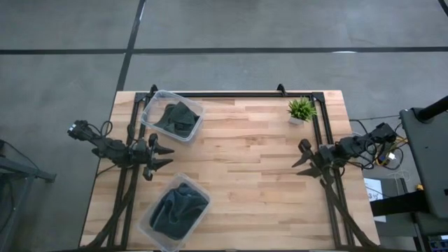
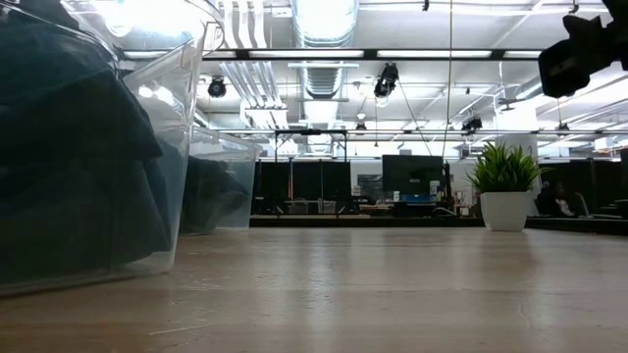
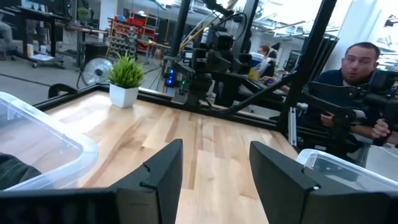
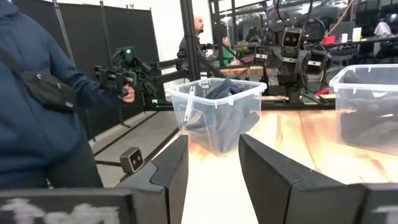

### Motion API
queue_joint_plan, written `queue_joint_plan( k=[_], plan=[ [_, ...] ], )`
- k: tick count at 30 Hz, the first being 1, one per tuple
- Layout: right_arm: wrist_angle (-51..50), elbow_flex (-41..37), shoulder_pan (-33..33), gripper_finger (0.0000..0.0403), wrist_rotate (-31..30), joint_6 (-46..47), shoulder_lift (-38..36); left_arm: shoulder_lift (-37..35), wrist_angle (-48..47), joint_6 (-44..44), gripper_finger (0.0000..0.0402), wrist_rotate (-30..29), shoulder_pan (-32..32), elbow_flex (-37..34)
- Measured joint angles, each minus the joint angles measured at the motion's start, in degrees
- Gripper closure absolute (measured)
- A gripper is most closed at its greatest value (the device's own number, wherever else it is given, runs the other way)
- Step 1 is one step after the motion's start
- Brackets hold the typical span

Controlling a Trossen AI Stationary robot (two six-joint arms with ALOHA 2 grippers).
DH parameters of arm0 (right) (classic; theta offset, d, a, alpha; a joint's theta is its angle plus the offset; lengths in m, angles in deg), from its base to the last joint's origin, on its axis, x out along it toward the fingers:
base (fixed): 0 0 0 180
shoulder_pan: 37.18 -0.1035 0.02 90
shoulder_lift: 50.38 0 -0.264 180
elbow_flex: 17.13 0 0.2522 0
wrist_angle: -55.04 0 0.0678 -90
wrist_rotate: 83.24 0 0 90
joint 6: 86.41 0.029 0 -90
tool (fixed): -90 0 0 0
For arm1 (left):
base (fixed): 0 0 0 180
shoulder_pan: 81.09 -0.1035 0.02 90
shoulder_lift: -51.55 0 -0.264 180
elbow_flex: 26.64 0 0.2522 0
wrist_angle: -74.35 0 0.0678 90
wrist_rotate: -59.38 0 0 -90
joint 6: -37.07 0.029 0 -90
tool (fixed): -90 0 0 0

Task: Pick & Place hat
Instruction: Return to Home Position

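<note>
The table (image 1: 245,175) carries two transparent bins on its left side, the bottom bin (image 1: 201,190) and the upper bin (image 1: 150,112). The dark blue caps (image 1: 178,210) lie inside them, none on the bare wood. I judge the step in hand to be the return to home: my left gripper (image 1: 168,156) hangs between the bins and my right gripper (image 1: 297,157) near the right edge, both with fingers apart and empty. The next move calls only for parking each arm clear of the bins.
</note>
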Motion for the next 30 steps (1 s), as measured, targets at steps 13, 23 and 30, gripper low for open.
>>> queue_joint_plan(
  k=[13,23,30],
  plan=[
    [-0.18,-0.02,0.00,0.0268,0.86,-1.77,0.15,0.11,-0.04,-0.28,0.0223,0.00,0.00,-0.07],
    [-0.15,-0.02,-0.01,0.0268,0.83,-1.93,0.17,0.11,-0.04,-0.43,0.0223,0.02,0.00,-0.09],
    [-0.15,-0.02,0.00,0.0264,0.83,-1.83,0.20,0.11,-0.04,-0.43,0.0223,0.02,0.00,-0.11]
  ],
)
